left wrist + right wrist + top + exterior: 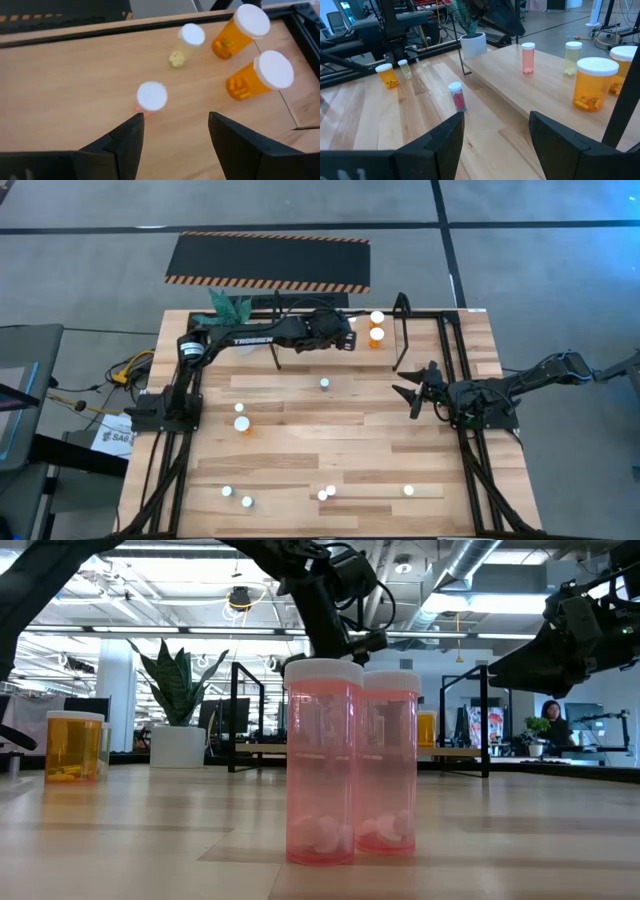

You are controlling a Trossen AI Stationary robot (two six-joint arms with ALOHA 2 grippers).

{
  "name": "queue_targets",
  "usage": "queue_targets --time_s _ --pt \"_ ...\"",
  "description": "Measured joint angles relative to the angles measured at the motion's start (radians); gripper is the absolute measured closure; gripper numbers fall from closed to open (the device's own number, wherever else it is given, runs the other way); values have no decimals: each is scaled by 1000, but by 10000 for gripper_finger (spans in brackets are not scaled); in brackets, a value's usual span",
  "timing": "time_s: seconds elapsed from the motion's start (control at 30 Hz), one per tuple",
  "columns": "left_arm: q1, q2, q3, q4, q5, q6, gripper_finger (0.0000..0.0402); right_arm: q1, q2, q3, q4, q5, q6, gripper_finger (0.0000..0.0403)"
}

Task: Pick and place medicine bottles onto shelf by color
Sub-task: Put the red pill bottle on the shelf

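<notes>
Black fingers of the left gripper (pixel 172 137) are standing partly apart over the shelf (pixel 400 308) at the table's far edge, holding nothing. Just ahead of those fingers a pink bottle (pixel 151 96) is standing on the shelf board, untouched. Beyond it a pale yellowish bottle (pixel 186 42) and two large orange bottles (pixel 252 75) are sitting together near the shelf's corner, all upright with white caps.

Over at the table's right side, the right gripper (pixel 417 389) is hovering above the wood with its fingers also partly spread and nothing between them. From its wrist I am seeing a small clear bottle (pixel 457 96) with red pills standing alone on the table (pixel 300 450) in front of it, near but not touching.

More bottles are waiting loose on the table: an orange one (pixel 242 424) on the left, and a scatter of small ones along the near edge (pixel 326 493). Two pink bottles (pixel 350 775) are standing side by side close to the low camera. A potted plant (pixel 178 700) is sitting at the far left corner.
</notes>
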Motion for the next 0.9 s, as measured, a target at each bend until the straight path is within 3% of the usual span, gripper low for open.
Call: queue_targets --time_s 0.4,0.9 --pt "4 3 -6 -4 -49 26 188 0 0 0 -17 0 0 158" --pt "2 42 -9 21 -64 42 90 0 0 0 -19 0 0 159"
